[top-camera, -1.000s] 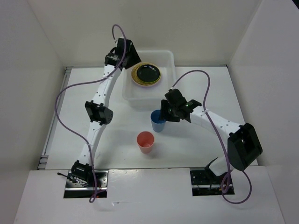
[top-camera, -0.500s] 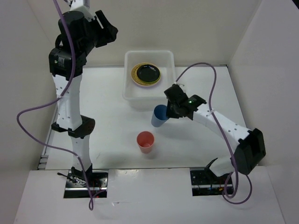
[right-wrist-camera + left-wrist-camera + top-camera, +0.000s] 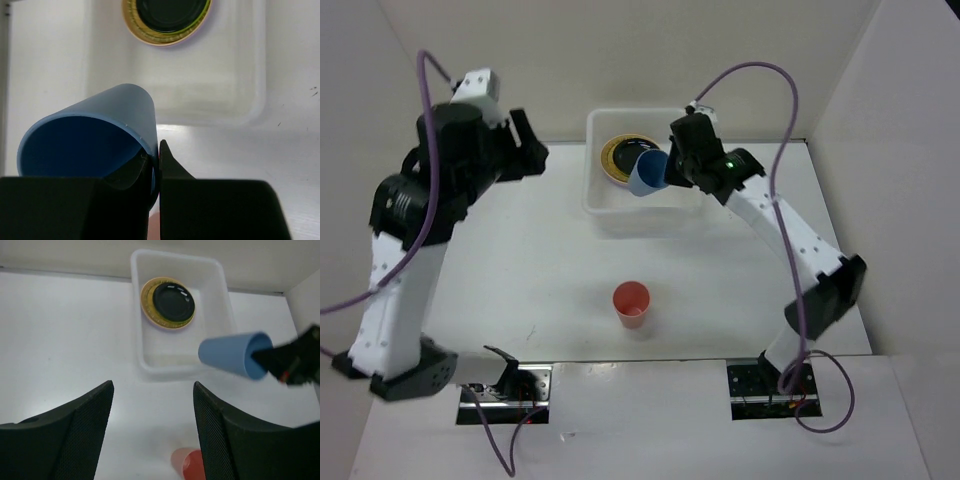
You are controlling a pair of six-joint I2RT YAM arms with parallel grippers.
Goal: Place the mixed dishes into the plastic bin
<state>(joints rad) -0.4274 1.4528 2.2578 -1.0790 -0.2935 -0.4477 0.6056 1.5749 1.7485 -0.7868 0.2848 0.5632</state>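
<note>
Cup (image 3: pixel 647 172), blue, tilted in right fingers (image 3: pixel 172 172), over plastic bin (image 3: pixel 610 215)

A white bench (image 3: pixel 550 260) is boxed in by a plain off-white back wall (image 3: pixel 650 50), left wall (image 3: pixel 350 70) and right wall (image 3: pixel 910 170). Soft, even light falls from above, casting faint shadows. A white ledge (image 3: pixel 640 420) runs along the near edge.

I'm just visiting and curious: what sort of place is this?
Likely a robotics lab test cell: a left arm and right arm bolted to a white table, white walls boxing it in, and only a plastic bin, plates, a blue cup and a pink cup.
</note>
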